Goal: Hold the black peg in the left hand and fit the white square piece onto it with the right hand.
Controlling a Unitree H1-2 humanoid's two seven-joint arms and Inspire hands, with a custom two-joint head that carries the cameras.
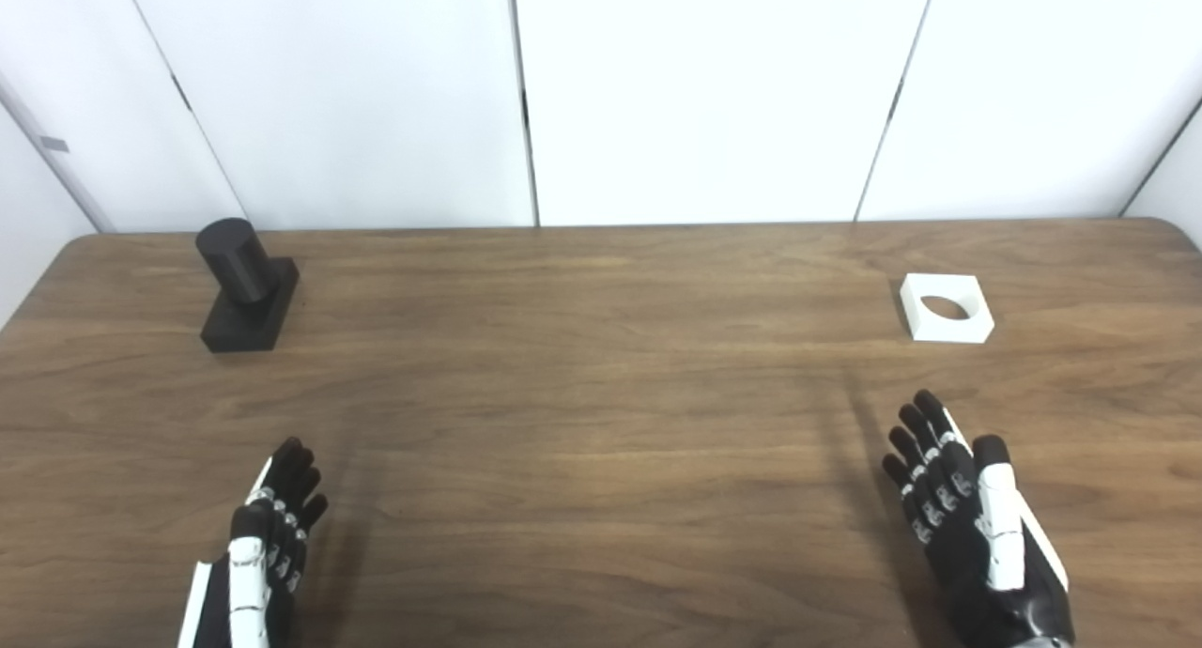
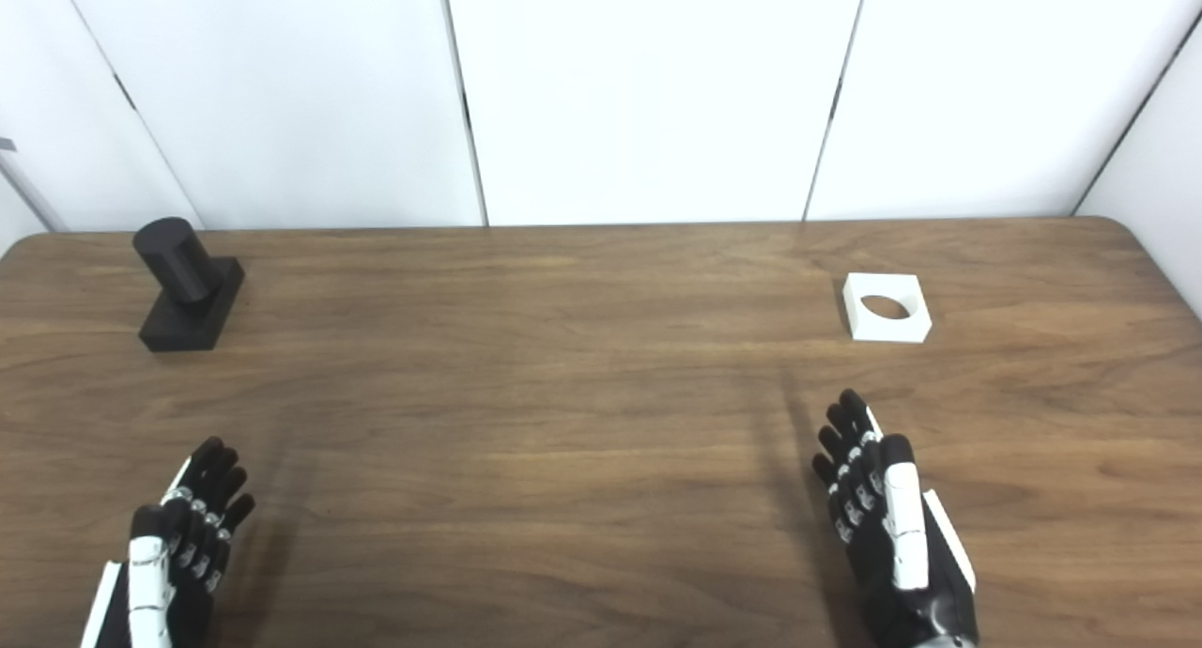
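**Two empty hands at the near edge, peg and square piece far apart**

A brown wooden table (image 1: pixel 601 423) fills the view, with plain white wall panels (image 1: pixel 714 94) behind it.

The left hand (image 1: pixel 268 545) comes in at about 7 o'clock, low in the picture. It stands on edge with the thumb side up, and its fingers reach forward toward 12 o'clock, side by side and loosely extended. It holds nothing and touches neither part.

The right hand (image 1: pixel 967 507) comes in at about 5 o'clock in a mirrored pose: on edge, thumb along the top, fingers stretched forward and leaning slightly toward 11 o'clock. Its fingers are also extended and it grips nothing.

The black peg (image 1: pixel 246 286) stands at about 10 o'clock, near the far left corner of the table, well ahead of the left hand. It is a round post rising from a flat rectangular base. The post's long axis is upright, its flat round top facing up.

The white square piece (image 1: pixel 947 308) lies flat at about 2 o'clock, near the far right side, ahead of the right hand and apart from it. Its round hole faces upward, and one straight edge faces the robot. Peg and piece sit well apart, at opposite sides of the table.
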